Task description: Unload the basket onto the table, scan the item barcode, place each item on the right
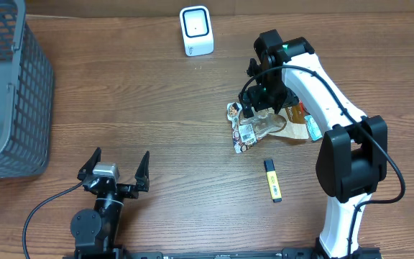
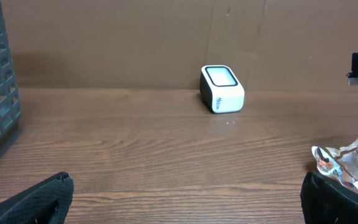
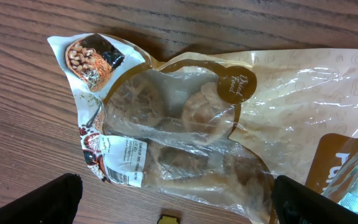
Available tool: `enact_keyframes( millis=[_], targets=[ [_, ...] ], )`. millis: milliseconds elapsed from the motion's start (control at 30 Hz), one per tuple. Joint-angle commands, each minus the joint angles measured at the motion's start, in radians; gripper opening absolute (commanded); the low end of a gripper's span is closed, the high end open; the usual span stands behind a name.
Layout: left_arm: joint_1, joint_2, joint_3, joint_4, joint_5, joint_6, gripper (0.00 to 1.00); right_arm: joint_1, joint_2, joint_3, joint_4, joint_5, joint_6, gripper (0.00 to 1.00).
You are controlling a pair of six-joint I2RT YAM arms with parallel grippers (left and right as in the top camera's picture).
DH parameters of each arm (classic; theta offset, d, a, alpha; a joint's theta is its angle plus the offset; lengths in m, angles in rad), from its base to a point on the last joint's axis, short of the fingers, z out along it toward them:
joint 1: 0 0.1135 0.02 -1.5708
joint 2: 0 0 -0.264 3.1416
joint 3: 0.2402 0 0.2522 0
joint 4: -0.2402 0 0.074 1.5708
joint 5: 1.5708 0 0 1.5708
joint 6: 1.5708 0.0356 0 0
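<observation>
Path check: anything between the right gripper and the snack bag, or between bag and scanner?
Nothing visible. The open right gripper hovers above the snack bag; only bare table separates bag and scanner.

Mock shop checkout: barcode scanner (image 1: 196, 30), grey basket (image 1: 27, 101), packaged snack (image 3: 185, 118) on wooden table (image 1: 157, 122)

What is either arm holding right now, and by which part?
Nothing. Both sets of jaws stand wide open and empty. The right ones are over the bag but not closed on it.
</observation>
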State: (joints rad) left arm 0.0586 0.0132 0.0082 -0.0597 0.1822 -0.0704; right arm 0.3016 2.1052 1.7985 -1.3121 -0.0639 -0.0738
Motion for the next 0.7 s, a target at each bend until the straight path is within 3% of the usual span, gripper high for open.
enact_keyframes(
  millis=[0,533,667],
  targets=[
    [-0.007,-0.010,-0.003,-0.003,-0.007,0.023,1.00,-0.005,-0.002,-0.002,0.002,-0.006,0.003,1.00],
    [-0.007,-0.009,-0.003,-0.003,-0.007,0.023,1.00,0.033,-0.011,-0.002,0.002,-0.006,0.003,1.00],
    [-0.007,-0.009,-0.003,-0.003,-0.007,0.023,1.00,0.053,-0.090,-0.002,0.002,-0.006,0.003,1.00]
  ],
)
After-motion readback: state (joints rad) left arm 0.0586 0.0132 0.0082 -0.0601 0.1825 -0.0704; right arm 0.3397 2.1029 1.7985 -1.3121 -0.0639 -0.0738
